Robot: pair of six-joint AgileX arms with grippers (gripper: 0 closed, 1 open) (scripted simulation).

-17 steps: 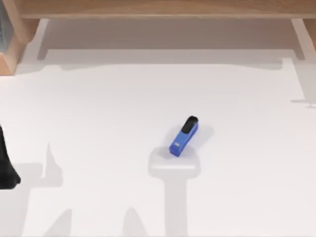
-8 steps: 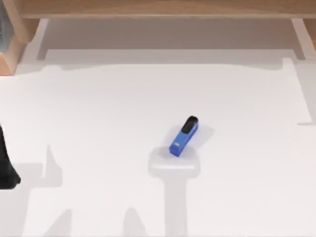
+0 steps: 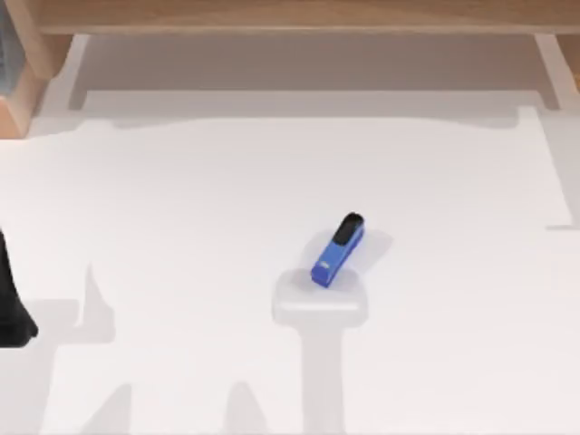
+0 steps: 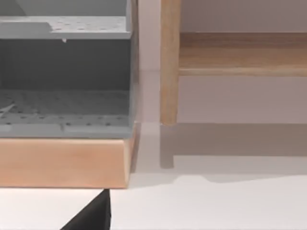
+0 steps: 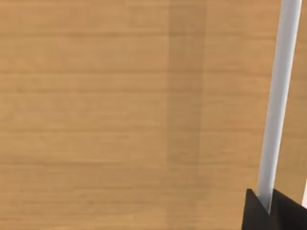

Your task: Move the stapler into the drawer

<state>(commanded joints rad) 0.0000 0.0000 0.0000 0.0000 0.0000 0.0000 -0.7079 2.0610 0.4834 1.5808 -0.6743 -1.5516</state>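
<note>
Blue stapler (image 3: 338, 249) lies alone on white table (image 3: 181, 227), wooden drawer (image 4: 62, 163) well apart; tool states unclear.

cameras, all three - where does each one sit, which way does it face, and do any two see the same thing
Top view: above the table, looking down at the stapler; a dark part of the left arm at the left edge.
Left wrist view: on the left arm's wrist, facing a grey perforated shelf in a wooden frame; a black bit of the left gripper.
Right wrist view: on the right arm's wrist, close to a wood panel and a pale bar; the black right gripper.
Shared: top and left wrist views both show the white table.
</note>
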